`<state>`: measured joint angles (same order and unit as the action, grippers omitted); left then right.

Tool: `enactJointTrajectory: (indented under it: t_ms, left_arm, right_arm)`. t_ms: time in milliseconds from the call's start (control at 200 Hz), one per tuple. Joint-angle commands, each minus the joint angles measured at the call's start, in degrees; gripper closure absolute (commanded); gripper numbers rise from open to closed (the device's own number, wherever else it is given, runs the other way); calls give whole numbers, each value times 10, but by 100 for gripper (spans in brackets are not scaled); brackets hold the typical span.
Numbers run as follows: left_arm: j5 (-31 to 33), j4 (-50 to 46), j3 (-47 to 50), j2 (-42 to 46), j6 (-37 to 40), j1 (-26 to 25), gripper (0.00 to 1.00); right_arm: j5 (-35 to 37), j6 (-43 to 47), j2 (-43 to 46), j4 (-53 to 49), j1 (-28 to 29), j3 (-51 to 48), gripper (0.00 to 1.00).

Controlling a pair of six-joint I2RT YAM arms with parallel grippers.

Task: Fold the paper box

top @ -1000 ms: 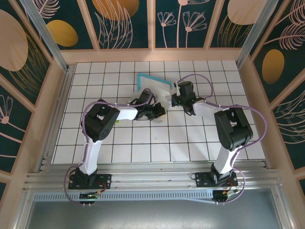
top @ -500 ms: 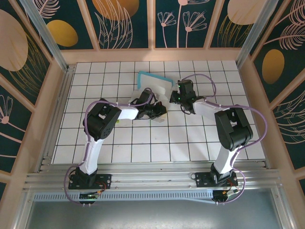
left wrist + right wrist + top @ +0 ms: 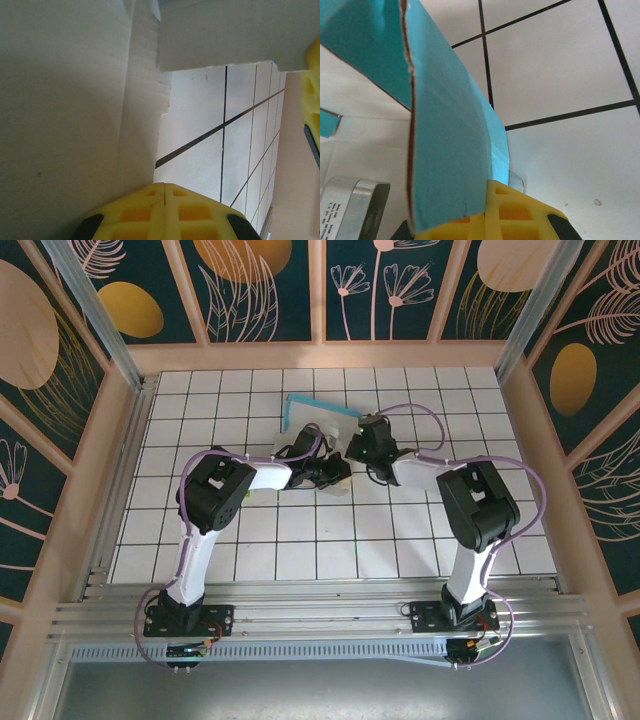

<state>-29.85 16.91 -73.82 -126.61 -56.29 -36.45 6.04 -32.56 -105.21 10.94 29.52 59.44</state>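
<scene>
Top view first: the paper box [image 3: 322, 420], thin creased card that's white on one face and teal on the other, sits toward the far middle of the white tiled table [image 3: 250, 530], with a teal edge showing along its far-left side. Both arms reach in to it. The left gripper [image 3: 334, 474] is at the box's near edge and the right gripper [image 3: 356, 446] is at its right side, so the two are close together. From up here the jaws are too small to read.

Left wrist cam: the yellow fingers [image 3: 150, 210] are pressed together with just a seam between them, so that gripper [image 3: 164, 187] is closed. White card [image 3: 65, 100] runs down right beside them on the left, with another flap across the top. Can't tell if any card is actually pinched.

Right wrist cam: same deal, the yellow fingers [image 3: 520, 220] are closed tight on this gripper [image 3: 490, 192]. A teal flap [image 3: 445, 150] stands upright and comes down over the left finger. It's clamped between the fingers, not just leaning there. A silver metal part [image 3: 350, 200] sits at lower left.
</scene>
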Motion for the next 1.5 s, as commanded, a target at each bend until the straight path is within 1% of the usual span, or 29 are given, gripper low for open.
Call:
enactJointTrajectory:
  t_ms: [0,195,345,460,651,786,881,941,991,1051,1101,1186,1266,1331,1396,1496]
  left_arm:
    - [12,-13,2,-25,-4,-3,100]
    - [26,-11,23,21,-2,-2,100]
    - [41,-10,42,73,-7,-2,83]
    - [51,0,63,111,-22,1,75]
    - [66,3,98,179,-35,19,73]
    - [99,-44,108,251,-21,53,72]
    - [147,-99,98,317,12,87,69]
    - [183,-144,79,347,35,107,65]
    - [220,-182,57,360,51,120,58]
    - [251,-226,24,357,67,136,53]
    - [255,-255,-7,341,77,149,49]
    - [220,-300,-68,291,92,169,44]
    - [178,-336,-125,230,110,178,42]
    - [157,-359,-163,192,127,179,41]
    - [152,-379,-190,164,142,180,41]
    - [172,-390,-199,149,154,181,40]
  right_arm:
    - [33,-15,-19,-7,28,-21,99]
    - [92,23,-23,-16,40,-27,99]
    - [102,38,-25,-16,41,-32,100]
    - [104,37,-27,-11,43,-40,100]
    - [112,45,-28,-13,47,-39,100]
    - [119,59,-25,-19,51,-31,100]
    - [128,73,-24,-25,52,-24,100]
    - [131,83,-23,-27,53,-23,100]
    - [132,92,-23,-29,54,-20,100]
    - [137,103,-23,-29,54,-18,100]
    - [141,111,-23,-31,56,-16,100]
    - [145,120,-23,-36,57,-11,100]
    - [147,125,-22,-39,59,-8,100]
    - [150,129,-21,-40,59,-9,100]
    - [151,133,-20,-40,60,-9,100]
    - [152,138,-20,-42,61,-8,100]
